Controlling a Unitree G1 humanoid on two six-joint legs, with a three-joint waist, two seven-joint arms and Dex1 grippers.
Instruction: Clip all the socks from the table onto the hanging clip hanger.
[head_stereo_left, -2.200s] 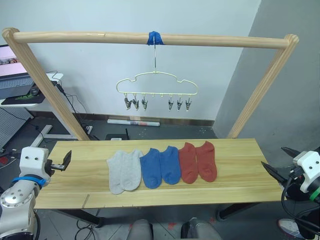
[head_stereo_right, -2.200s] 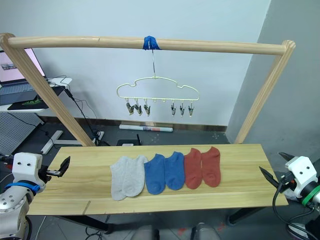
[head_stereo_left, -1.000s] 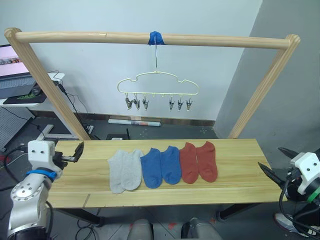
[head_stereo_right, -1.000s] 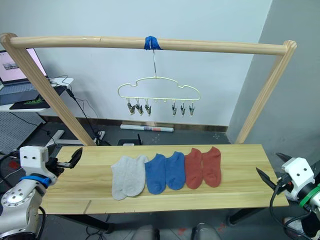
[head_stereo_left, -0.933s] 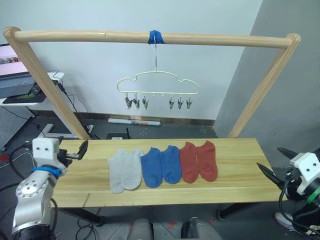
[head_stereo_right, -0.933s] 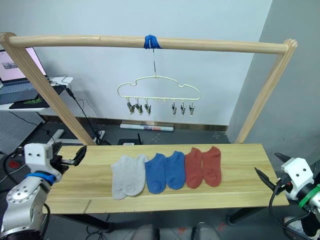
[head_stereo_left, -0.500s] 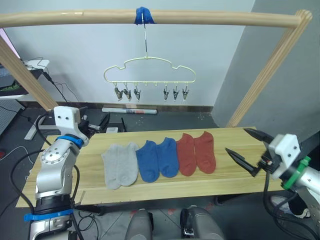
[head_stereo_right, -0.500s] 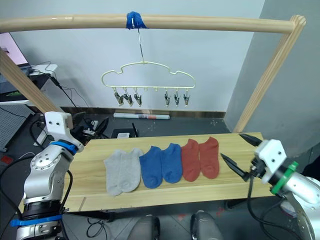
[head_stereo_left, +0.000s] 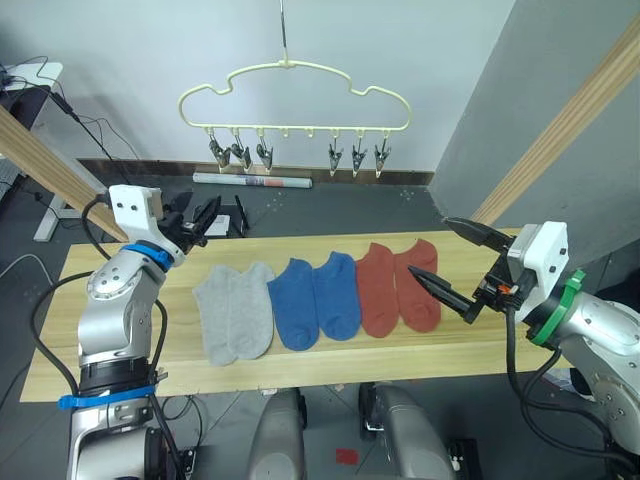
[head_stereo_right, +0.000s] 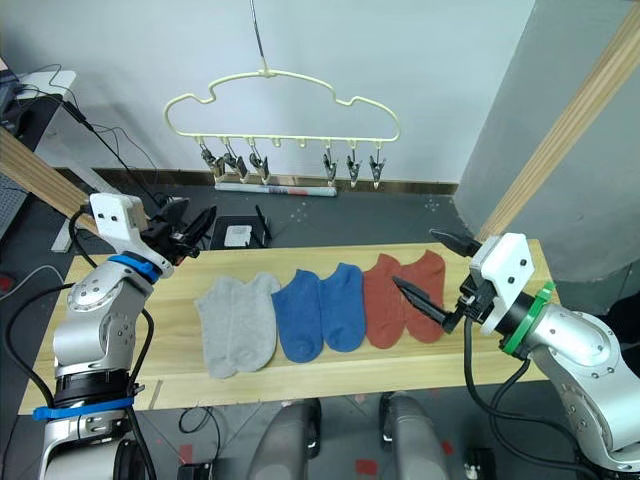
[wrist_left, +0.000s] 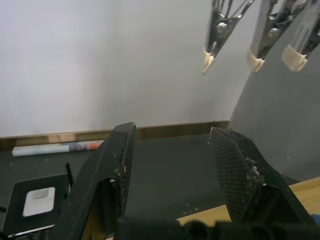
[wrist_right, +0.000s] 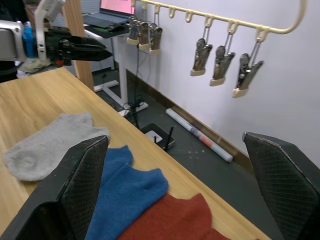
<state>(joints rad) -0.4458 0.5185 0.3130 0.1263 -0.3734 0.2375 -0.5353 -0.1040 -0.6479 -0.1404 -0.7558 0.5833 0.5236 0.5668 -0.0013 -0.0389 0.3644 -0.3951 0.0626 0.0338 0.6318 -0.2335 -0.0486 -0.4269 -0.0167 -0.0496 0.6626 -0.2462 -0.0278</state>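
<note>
Six socks lie side by side on the table (head_stereo_left: 100, 335): a grey pair (head_stereo_left: 233, 310), a blue pair (head_stereo_left: 318, 300) and a rust red pair (head_stereo_left: 398, 285). The pale yellow clip hanger (head_stereo_left: 295, 85) hangs above and behind them, its metal clips (wrist_right: 220, 60) bare. My left gripper (head_stereo_left: 205, 215) is open above the table's back left edge, aimed toward the hanger. My right gripper (head_stereo_left: 428, 246) is open just right of the red pair, its lower finger over the outer red sock's edge. Nothing is between either pair of fingers.
Slanted wooden rail posts stand at the left (head_stereo_left: 50, 165) and right (head_stereo_left: 570, 130) of the table. A paper roll (head_stereo_left: 250, 180) lies on the floor behind. A desk (head_stereo_left: 25, 80) with cables stands at the far left.
The camera has tilted down and closer. My right gripper has come in from the table's right end to the red socks. My left gripper moved from the left end to the back left edge.
</note>
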